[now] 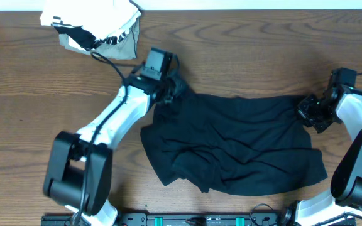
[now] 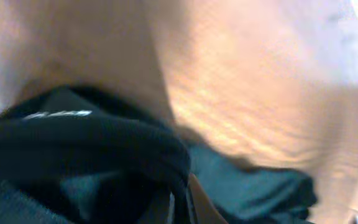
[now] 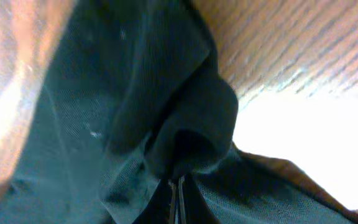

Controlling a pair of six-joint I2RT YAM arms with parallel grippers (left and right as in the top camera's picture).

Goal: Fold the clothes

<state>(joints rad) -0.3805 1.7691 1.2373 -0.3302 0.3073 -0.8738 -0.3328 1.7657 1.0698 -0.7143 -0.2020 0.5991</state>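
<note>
Slippage is our main worry. We have the left gripper (image 1: 170, 90) closed on the far left corner of the black garment (image 1: 231, 141), and the right gripper (image 1: 308, 112) closed on its far right corner. Both wrist views show dark cloth pinched between the jaws. The garment lies crumpled across the middle of the table (image 1: 244, 50), its near edge bunched and uneven.

If either pinch holds only a thin fold, we judge a lift could pull it free and drop that side. Uneven pulling could skew the fold and trap creases inside. A wide swing of the left arm might also snag the white-and-grey bundle (image 1: 96, 28) at the far left.

As for writing, we see a small white mark (image 2: 58, 114) on the cloth in the left wrist view, too blurred to read.
</note>
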